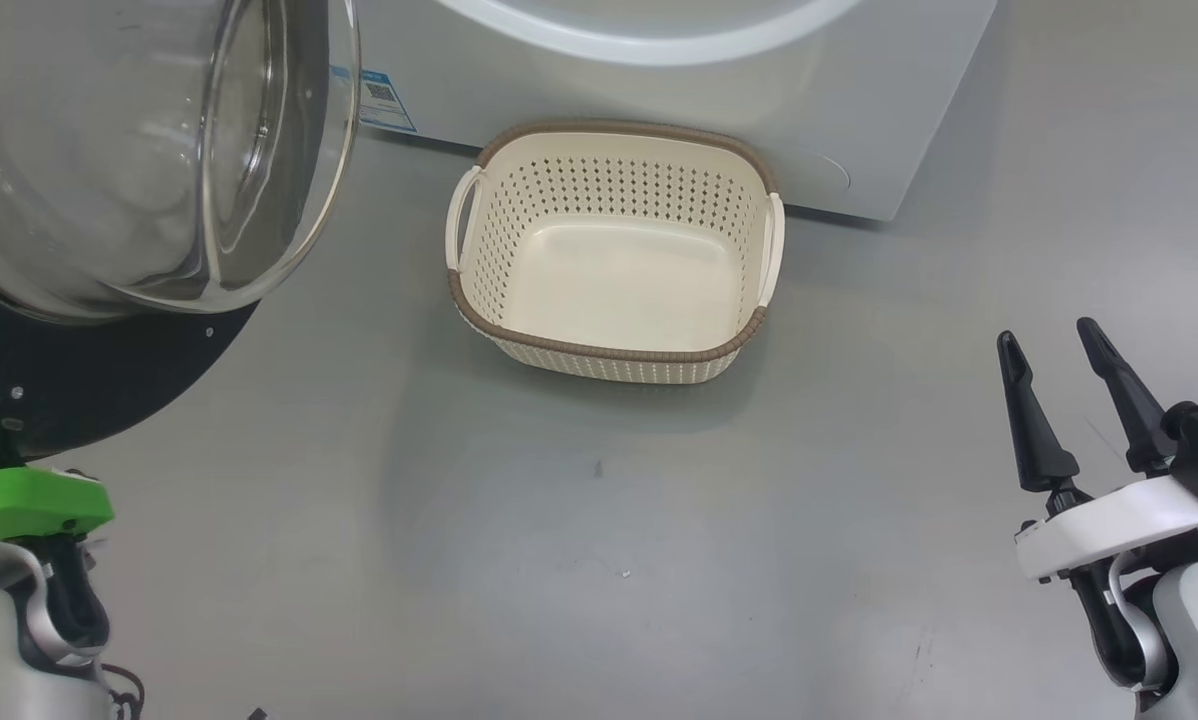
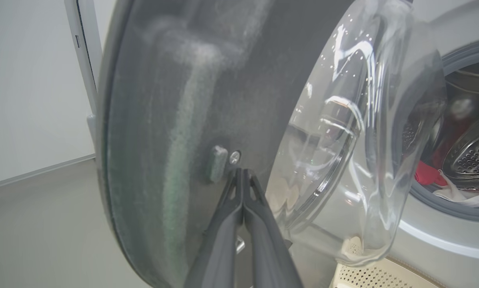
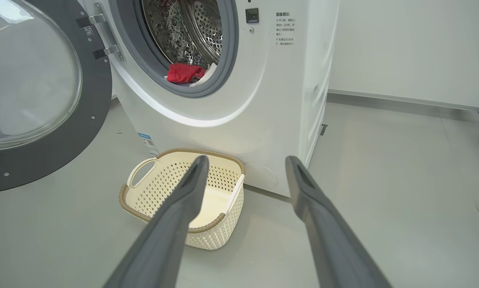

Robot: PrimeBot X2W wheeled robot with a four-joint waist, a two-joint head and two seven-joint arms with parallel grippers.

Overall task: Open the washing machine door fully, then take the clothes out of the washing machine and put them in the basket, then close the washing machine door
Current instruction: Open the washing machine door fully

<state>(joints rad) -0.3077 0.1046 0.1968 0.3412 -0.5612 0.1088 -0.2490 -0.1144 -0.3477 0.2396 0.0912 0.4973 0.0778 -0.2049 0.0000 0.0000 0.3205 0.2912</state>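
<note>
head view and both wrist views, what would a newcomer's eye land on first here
The big round door with glossy black rim and bulging clear glass bowl stands swung open at the left. Bright red and white fabric clothes lie in the perforated steel drum of the white washer, and the empty cream perforated plastic basket sits on the grey floor just below.

Shut tight at the left gripper (image 2: pixel 242 173), with the two dark fingers pressed flat together. Wide open at the right gripper (image 1: pixel 1047 335), with fingers far apart, pointing up and holding nothing.
</note>
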